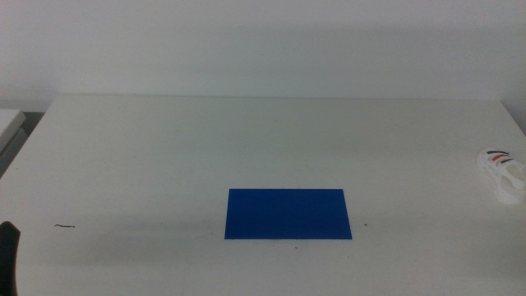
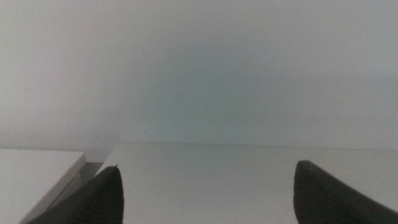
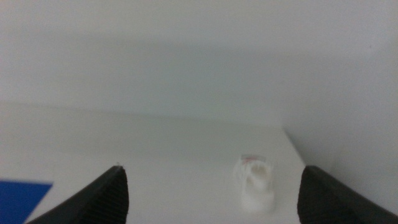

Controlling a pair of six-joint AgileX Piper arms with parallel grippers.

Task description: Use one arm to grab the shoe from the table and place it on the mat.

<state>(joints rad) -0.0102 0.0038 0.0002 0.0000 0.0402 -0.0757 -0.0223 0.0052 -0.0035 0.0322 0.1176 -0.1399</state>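
The white shoe [image 1: 503, 172] with black and red straps lies near the table's right edge. It also shows blurred in the right wrist view [image 3: 255, 182], ahead of my right gripper [image 3: 211, 186], whose jaws stand wide apart and empty. The blue mat [image 1: 288, 214] lies flat at the table's front middle; its corner shows in the right wrist view [image 3: 22, 199]. My left gripper [image 2: 208, 186] is open and empty over the table's left part. Only a dark sliver [image 1: 8, 259] shows at the middle view's bottom left. Neither arm is near the shoe.
The off-white table [image 1: 205, 148] fills the middle view, with a white wall behind. A small dark mark [image 1: 64, 225] lies at the front left. A second white surface [image 2: 34, 171] stands beside the table's left edge.
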